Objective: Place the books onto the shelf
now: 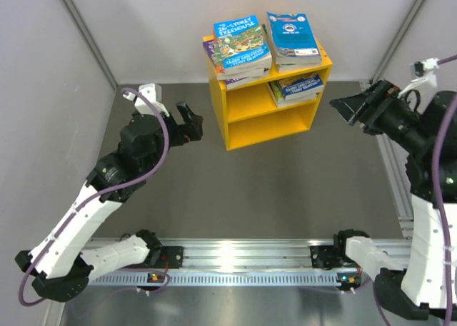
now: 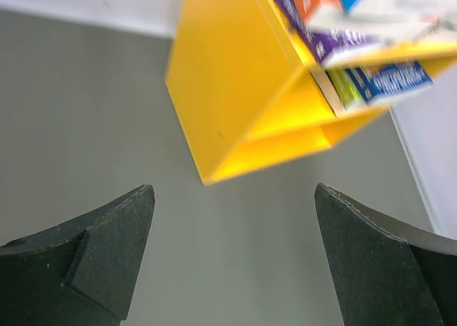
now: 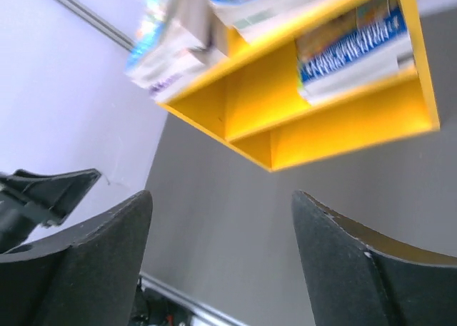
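The yellow shelf [image 1: 250, 130] stands at the back of the grey table. Two stacks of books [image 1: 241, 44] lie on its flat top, the right stack [image 1: 293, 35] with a blue cover uppermost. More books [image 1: 298, 88] lie in the upper compartment; the lower compartment shows none. My left gripper [image 1: 189, 120] hangs left of the shelf, open and holding nothing. My right gripper [image 1: 346, 106] hangs right of it, also open and holding nothing. In the left wrist view the open gripper [image 2: 234, 190] faces the shelf [image 2: 228, 90]. The right wrist view has the open gripper [image 3: 221, 195] below the shelf [image 3: 343, 137].
White walls close in the table on the left, back and right. An aluminium rail [image 1: 243, 258] with both arm bases runs along the near edge. Grey tabletop [image 1: 257, 190] lies between the arms and the shelf. The left gripper [image 3: 50, 190] shows at the right wrist view's left edge.
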